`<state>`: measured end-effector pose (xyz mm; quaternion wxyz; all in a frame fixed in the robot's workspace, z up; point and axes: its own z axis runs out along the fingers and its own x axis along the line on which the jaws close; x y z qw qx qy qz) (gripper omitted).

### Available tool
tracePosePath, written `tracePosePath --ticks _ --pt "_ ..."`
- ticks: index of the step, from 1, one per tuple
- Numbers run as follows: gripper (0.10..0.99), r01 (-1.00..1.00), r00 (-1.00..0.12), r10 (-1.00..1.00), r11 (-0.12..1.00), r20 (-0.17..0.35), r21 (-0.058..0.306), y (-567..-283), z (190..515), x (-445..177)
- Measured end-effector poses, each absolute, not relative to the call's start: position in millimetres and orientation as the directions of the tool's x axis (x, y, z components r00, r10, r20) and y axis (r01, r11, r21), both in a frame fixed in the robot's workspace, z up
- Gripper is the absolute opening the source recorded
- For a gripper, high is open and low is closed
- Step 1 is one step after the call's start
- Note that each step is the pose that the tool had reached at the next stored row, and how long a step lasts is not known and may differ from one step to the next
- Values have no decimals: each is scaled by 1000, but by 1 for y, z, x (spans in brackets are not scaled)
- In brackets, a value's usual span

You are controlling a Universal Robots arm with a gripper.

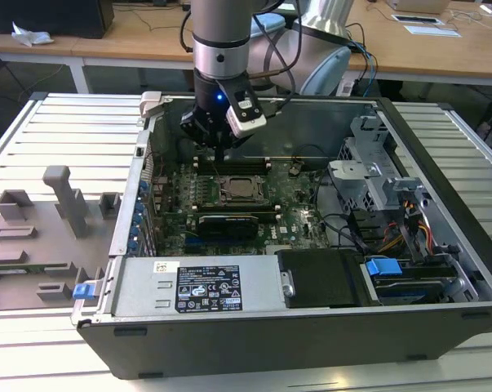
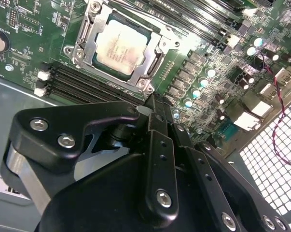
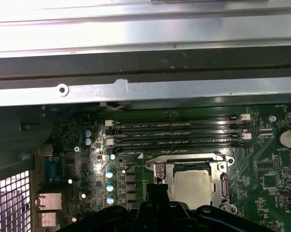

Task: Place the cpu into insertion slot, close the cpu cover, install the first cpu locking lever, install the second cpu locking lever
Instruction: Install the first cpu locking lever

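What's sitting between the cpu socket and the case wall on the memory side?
In the first wrist view, the black memory slots run in parallel rows between the cpu in its socket and the metal case wall.

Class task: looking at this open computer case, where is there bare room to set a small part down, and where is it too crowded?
Free: the slatted table beyond the grey fixture block, and beside the case on the exterior view's right. Crowded: the motherboard around the cpu, under the gripper.
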<state>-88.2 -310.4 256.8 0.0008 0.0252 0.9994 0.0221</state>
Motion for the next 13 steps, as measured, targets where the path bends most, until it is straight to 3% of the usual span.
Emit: tracePosePath --ticks 13 --pt "106 50 -999 50 998 0 44 -307 254 -119"
